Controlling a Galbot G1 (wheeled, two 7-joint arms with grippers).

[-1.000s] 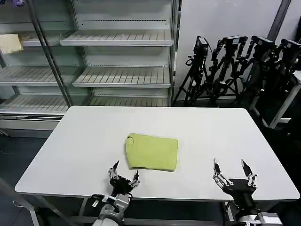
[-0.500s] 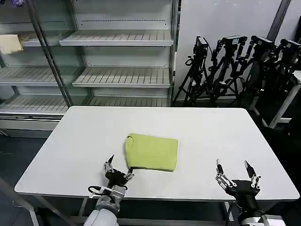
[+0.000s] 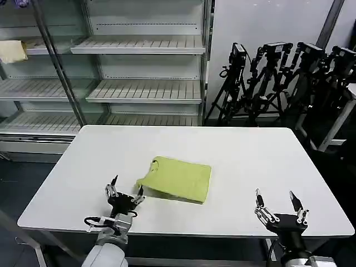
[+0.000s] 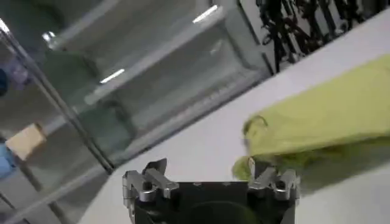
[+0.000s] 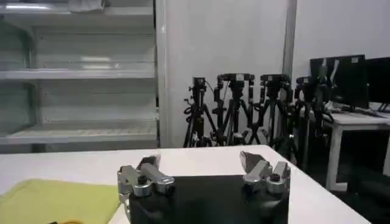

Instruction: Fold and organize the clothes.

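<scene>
White rounded-corner table (image 3: 267,161) at centre. Behind it, at 10 to 12 o'clock, pale metal shelving (image 3: 139,89) with slatted shelves behind glass doors; cream cloth (image 3: 12,51) on an upper shelf at 10 o'clock. Plain white wall panel (image 3: 267,28) at 1 o'clock. Cluster of black tripods (image 3: 278,78) at 2 o'clock. Dark floor (image 3: 16,178) at 8 o'clock.

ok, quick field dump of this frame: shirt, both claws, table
shirt: lime T-shirt, folded, mid-table, near-left corner pulled out and lifted
left claw: open, at the table's near edge, one finger touching that corner
right claw: open, near edge, to the right, apart from the shirt
table: white
shelves: behind, cream cloth on the left one
</scene>
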